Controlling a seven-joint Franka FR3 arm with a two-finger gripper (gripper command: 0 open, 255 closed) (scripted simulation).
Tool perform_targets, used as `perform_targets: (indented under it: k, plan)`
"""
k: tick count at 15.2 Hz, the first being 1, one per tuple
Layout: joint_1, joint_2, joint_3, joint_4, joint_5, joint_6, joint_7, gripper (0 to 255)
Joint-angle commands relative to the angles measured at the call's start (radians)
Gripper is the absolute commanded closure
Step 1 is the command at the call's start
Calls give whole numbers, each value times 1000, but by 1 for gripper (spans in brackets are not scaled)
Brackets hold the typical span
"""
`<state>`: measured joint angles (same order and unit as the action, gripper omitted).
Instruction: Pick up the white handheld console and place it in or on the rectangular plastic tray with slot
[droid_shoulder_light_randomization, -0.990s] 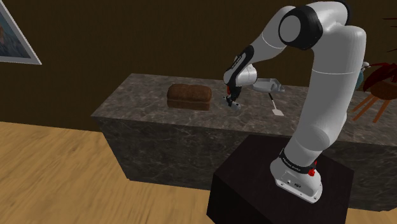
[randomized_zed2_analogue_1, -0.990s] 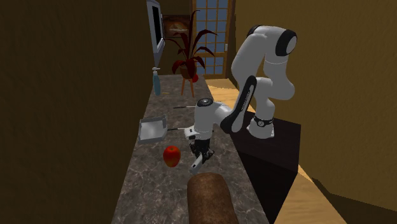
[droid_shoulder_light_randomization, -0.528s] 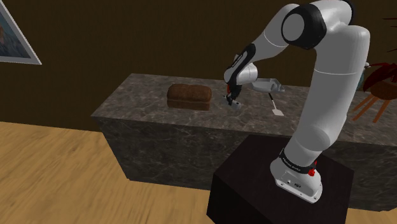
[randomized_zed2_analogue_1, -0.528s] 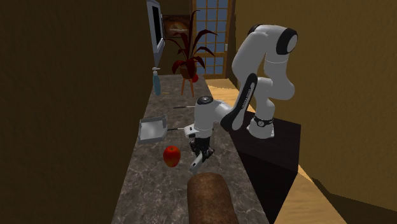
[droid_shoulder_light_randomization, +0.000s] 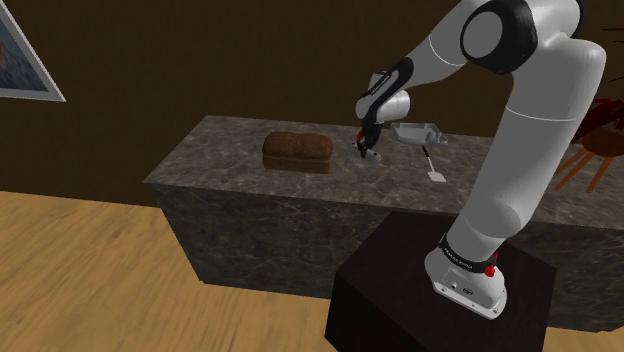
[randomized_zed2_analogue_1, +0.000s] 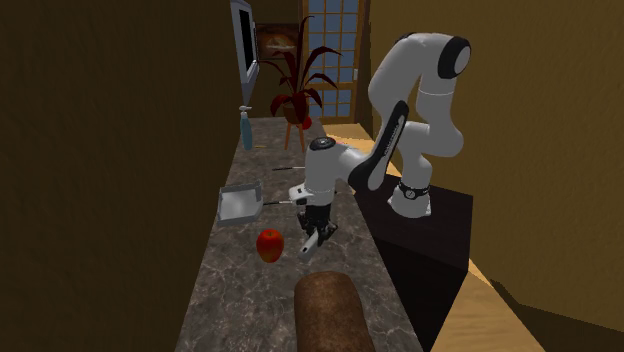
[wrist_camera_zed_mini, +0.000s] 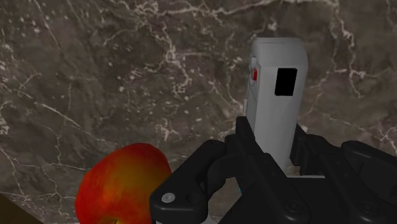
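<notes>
My gripper (wrist_camera_zed_mini: 272, 145) is shut on the white handheld console (wrist_camera_zed_mini: 277, 89), which has a black rectangular screen and a small red button. The console (randomized_zed2_analogue_1: 309, 243) hangs tilted a little above the dark marble counter (randomized_zed2_analogue_1: 240, 290), held in the gripper (randomized_zed2_analogue_1: 312, 236). The light grey rectangular tray (randomized_zed2_analogue_1: 240, 203) lies on the counter beyond the gripper, toward the wall. In the shoulder view the gripper (droid_shoulder_light_randomization: 366, 147) holds the console (droid_shoulder_light_randomization: 371, 154) just left of the tray (droid_shoulder_light_randomization: 418, 132).
A red apple (randomized_zed2_analogue_1: 269, 244) sits on the counter beside the gripper, also close below it as the apple (wrist_camera_zed_mini: 121, 184). A brown bread loaf (droid_shoulder_light_randomization: 297, 151) lies further along. A small white utensil (droid_shoulder_light_randomization: 433, 170), a blue bottle (randomized_zed2_analogue_1: 246, 131) and a red plant (randomized_zed2_analogue_1: 295, 80) stand past the tray.
The arm has lifted, carrying the console up off the counter and slightly toward the tray. Apple, loaf and tray have not moved.
</notes>
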<state>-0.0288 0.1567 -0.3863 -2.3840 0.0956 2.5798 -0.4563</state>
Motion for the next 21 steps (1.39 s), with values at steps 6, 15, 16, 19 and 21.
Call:
perform_targets:
  k: [6, 15, 16, 19, 21]
  plan:
    - [10, -87, -16, 14, -63, -94, 44, 255]
    - [12, -180, -19, 51, -119, -216, 83, 255]
    - [12, -189, -19, 56, -124, -230, 87, 255]
    - [12, -215, -17, 74, -137, -271, 96, 255]
    - [12, -231, -16, 86, -144, -299, 101, 255]
